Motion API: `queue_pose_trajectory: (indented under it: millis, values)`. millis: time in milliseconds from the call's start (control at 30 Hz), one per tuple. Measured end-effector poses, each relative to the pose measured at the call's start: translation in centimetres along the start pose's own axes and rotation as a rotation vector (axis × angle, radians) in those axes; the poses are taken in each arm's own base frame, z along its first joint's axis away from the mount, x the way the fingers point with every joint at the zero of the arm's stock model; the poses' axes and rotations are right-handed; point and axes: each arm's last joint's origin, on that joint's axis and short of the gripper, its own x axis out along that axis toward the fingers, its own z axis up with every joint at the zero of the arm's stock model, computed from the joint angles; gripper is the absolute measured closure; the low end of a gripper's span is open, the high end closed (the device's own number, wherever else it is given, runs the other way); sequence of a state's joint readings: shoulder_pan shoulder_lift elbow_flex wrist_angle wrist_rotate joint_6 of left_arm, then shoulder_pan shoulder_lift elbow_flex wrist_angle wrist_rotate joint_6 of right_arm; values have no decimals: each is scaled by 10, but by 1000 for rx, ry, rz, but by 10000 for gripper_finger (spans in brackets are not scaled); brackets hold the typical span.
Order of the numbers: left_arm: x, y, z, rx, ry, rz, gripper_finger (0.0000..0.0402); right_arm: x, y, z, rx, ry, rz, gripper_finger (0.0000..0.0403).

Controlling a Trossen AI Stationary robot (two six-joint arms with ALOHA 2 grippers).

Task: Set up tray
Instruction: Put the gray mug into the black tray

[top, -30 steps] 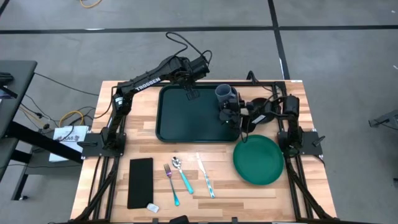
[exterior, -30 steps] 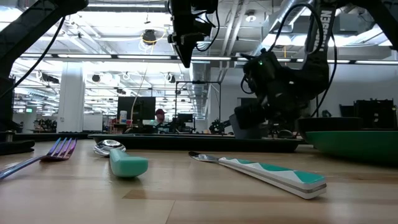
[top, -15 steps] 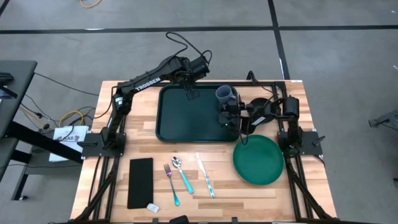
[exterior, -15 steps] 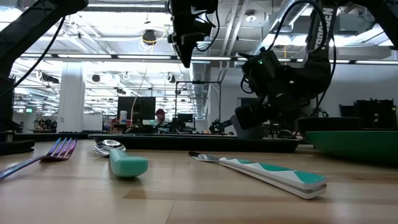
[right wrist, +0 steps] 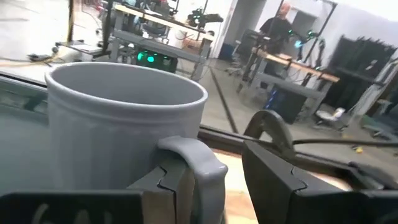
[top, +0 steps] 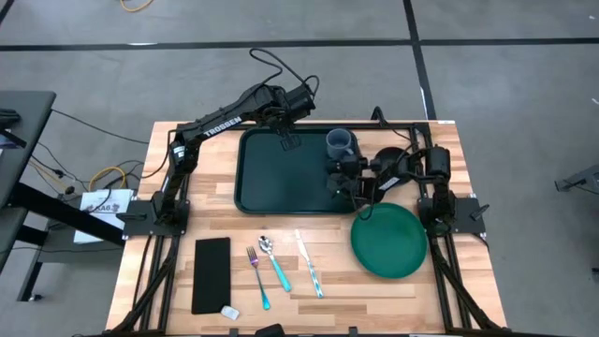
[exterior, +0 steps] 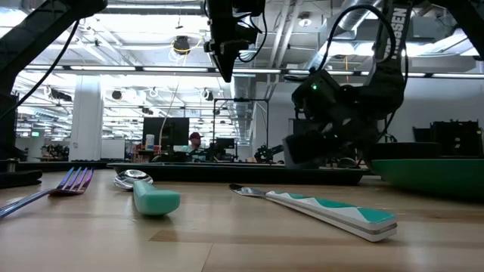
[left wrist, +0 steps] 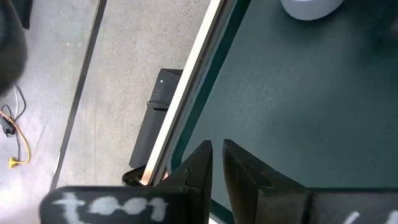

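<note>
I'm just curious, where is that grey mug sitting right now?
Seen from above, the mug stands in the tray's far right corner, just beyond the right gripper.

Left tool raised at far side, fingers nearly closed. Right tool low, fingers spread apart.

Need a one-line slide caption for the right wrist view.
Right pincer open around the grey mug's handle, above the tray.
</note>
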State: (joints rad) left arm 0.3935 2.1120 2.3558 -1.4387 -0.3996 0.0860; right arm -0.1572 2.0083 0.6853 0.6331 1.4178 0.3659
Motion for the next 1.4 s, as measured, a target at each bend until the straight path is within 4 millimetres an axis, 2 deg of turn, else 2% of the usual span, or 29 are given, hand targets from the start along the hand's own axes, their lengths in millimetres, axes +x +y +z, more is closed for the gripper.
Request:
queue_pose_trajectory:
  millis: [367, 867, 1400]
  values:
    - [0, 0, 0, 0, 0, 0, 372, 1, -2, -10, 126, 69, 65, 280]
    - [0, 0, 0, 0, 0, 0, 372, -17, 3, -9, 125, 53, 126, 280]
    - [0, 0, 0, 0, 0, 0, 372, -24, 5, -9, 118, 45, 145, 280]
